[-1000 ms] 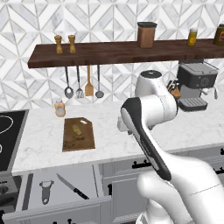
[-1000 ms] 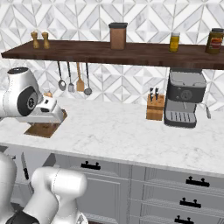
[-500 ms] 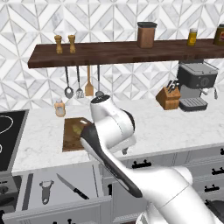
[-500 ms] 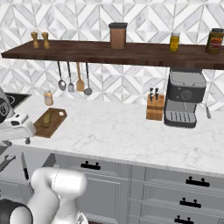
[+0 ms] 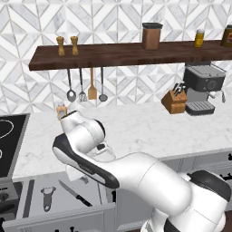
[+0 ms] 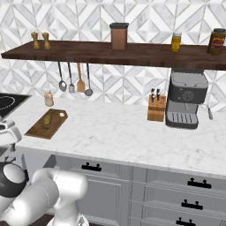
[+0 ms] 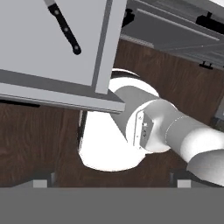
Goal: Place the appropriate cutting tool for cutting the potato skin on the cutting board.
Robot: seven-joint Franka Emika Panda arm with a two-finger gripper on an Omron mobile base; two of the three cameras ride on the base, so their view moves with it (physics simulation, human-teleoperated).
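**A:** Left base view first. What's different?

**B:** The arm has swung off the counter, left and down, over the open drawer [image 5: 27, 199]. The peeler [image 5: 46, 198] lies in it untouched, just beside the knife [image 5: 74, 194].

**A:** And the right base view?

**B:** The arm has sunk to the lower left corner, so the cutting board [image 6: 39, 130] is uncovered, with the potato [image 6: 47, 119] resting on it. There's no tool on the board yet.

**A:** Hand view?

**B:** It looks down past the drawer's edge, and the black-handled knife is in sight. The gripper [image 7: 111, 183] is spread wide with nothing between its tips.

**A:** So what does that mean?

**B:** I'd say the reach for the peeler has begun, but the hand must aim away from the knife
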